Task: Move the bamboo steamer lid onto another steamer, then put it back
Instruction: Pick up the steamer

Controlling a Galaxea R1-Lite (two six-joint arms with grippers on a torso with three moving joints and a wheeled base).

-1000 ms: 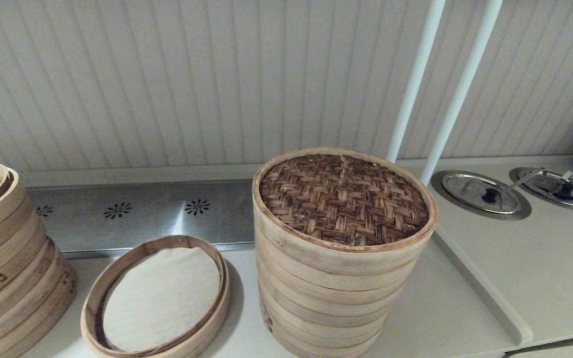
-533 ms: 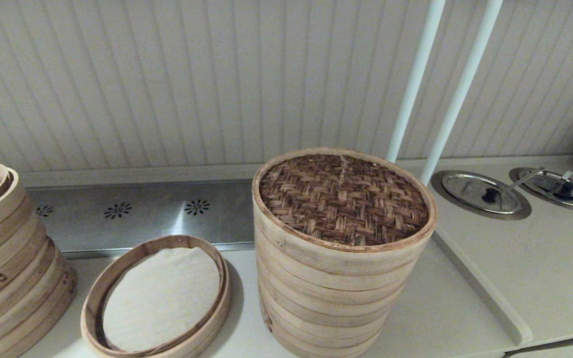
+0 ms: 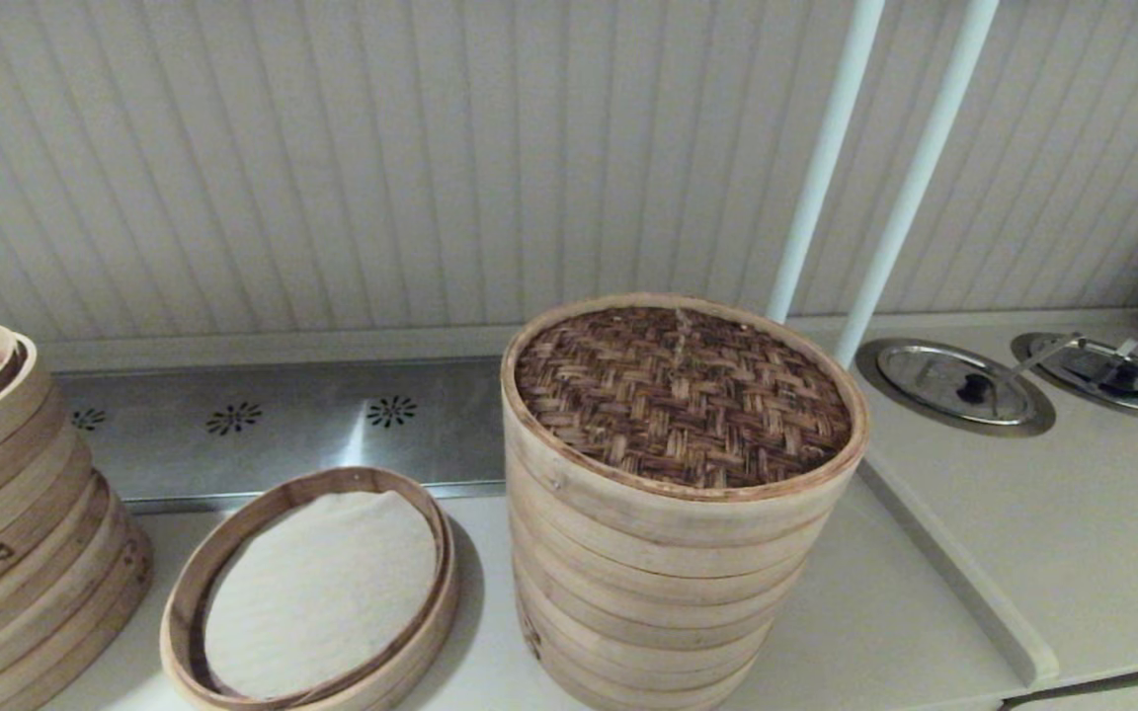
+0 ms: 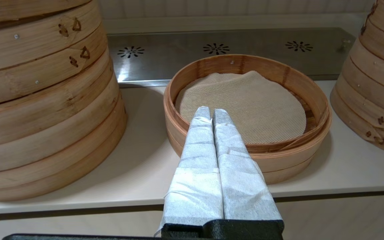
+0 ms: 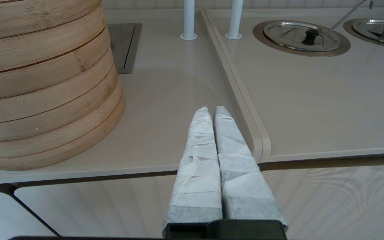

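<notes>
The bamboo steamer lid (image 3: 683,395), dark woven top in a pale band, lies flat on top of the tall stack of pale steamer tiers (image 3: 648,592) at the centre of the counter; the stack's inside is hidden. Neither gripper shows in the head view. My left gripper (image 4: 211,111) hangs shut and empty off the counter's front edge, pointing at the low tray, with the tall stack (image 4: 372,83) off to one side. My right gripper (image 5: 212,111) is also shut and empty, in front of the counter beside the tall stack (image 5: 42,83).
A low ring tray (image 3: 443,592) with a white cloth liner sits left of the tall stack. A stack with triangle marks (image 3: 6,553) stands at the far left. Two white poles (image 3: 826,158) rise behind. Round steel lids (image 3: 959,385) sit in the raised counter at right.
</notes>
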